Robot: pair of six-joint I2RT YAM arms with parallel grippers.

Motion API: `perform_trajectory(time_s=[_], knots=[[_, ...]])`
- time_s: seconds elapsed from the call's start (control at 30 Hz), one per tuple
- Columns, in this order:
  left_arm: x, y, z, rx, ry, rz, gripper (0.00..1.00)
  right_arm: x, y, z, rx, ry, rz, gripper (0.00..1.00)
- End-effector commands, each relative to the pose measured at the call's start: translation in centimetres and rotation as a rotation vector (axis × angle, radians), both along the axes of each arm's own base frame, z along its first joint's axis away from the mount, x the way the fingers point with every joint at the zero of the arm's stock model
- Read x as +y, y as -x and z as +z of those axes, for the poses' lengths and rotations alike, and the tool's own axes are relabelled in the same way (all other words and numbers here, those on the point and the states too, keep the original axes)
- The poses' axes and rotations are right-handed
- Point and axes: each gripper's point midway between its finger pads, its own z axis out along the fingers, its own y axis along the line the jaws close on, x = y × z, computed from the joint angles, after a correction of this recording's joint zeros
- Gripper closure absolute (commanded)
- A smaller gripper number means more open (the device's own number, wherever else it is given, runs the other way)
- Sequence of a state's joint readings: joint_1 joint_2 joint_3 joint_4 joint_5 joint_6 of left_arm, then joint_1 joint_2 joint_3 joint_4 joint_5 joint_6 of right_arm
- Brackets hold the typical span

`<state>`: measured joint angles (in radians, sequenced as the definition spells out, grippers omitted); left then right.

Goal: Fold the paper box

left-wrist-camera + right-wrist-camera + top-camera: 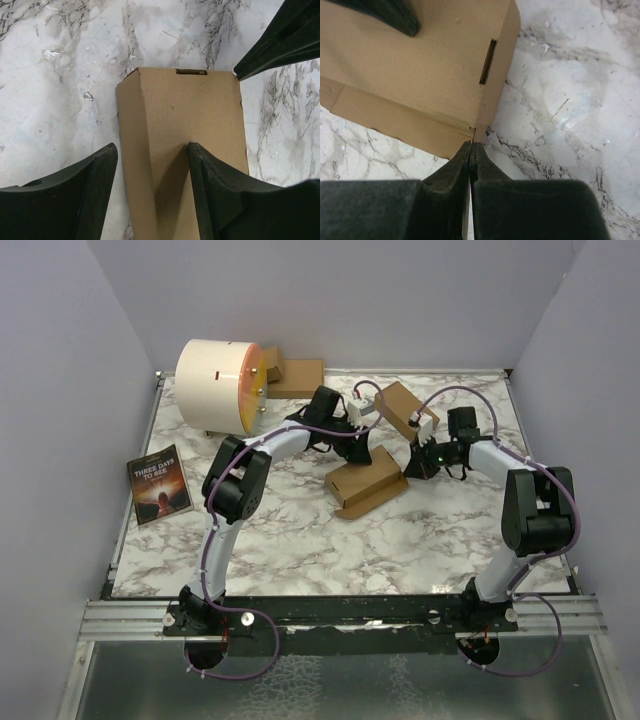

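The paper box (403,408), a plain brown oblong carton, lies near the middle of the marble table between both grippers. In the left wrist view the box (190,115) runs away from me, with a slot at its far end. My left gripper (150,147) is open: one finger is over the box top, the other is off its left side with marble showing between. The right gripper's finger (285,40) is at the far right corner. My right gripper (471,146) is shut, its tips at the box's (420,65) slotted corner, holding nothing. In the top view the left gripper (378,405) and right gripper (418,440) flank the box.
A second brown carton (367,480) lies farther back, behind the grippers. A white and orange drum (218,385) and small cardboard pieces (295,375) stand at the back left. A book (158,485) lies at the left edge. Purple walls enclose the table.
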<state>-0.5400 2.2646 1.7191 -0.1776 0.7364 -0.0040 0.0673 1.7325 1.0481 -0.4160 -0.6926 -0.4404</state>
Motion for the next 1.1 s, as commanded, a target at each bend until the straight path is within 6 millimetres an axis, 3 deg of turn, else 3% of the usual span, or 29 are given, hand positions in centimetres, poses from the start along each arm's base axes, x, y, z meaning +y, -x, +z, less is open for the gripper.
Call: perform_trajectory(time_s=[0.0,0.27,0.37,0.6,0.73,1.07], knots=[[-0.2,1.9,-2.5,0.056,-0.039,-0.063,0.4,0.7,-2.4,2.3,-0.079,-0.011,-0.008,0.99],[-0.2,1.8,-2.8,0.056,-0.047,-0.06,0.4,1.0,-2.2,1.8,-0.064,-0.006,-0.004,0.98],[-0.1,1.7,-2.9,0.058,-0.053,-0.056,0.4,1.0,-1.8,2.6,-0.082,-0.009,0.003,0.97],[0.0,1.6,-3.2,0.062,-0.065,-0.05,0.4,-0.4,0.0,4.1,-0.111,-0.062,0.028,0.8],[-0.1,1.5,-3.2,0.063,-0.064,-0.05,0.4,-1.1,0.7,2.9,-0.087,-0.056,0.031,0.73],[-0.1,1.5,-3.2,0.064,-0.062,-0.052,0.39,-1.3,1.6,-0.7,0.026,-0.041,0.021,0.71]])
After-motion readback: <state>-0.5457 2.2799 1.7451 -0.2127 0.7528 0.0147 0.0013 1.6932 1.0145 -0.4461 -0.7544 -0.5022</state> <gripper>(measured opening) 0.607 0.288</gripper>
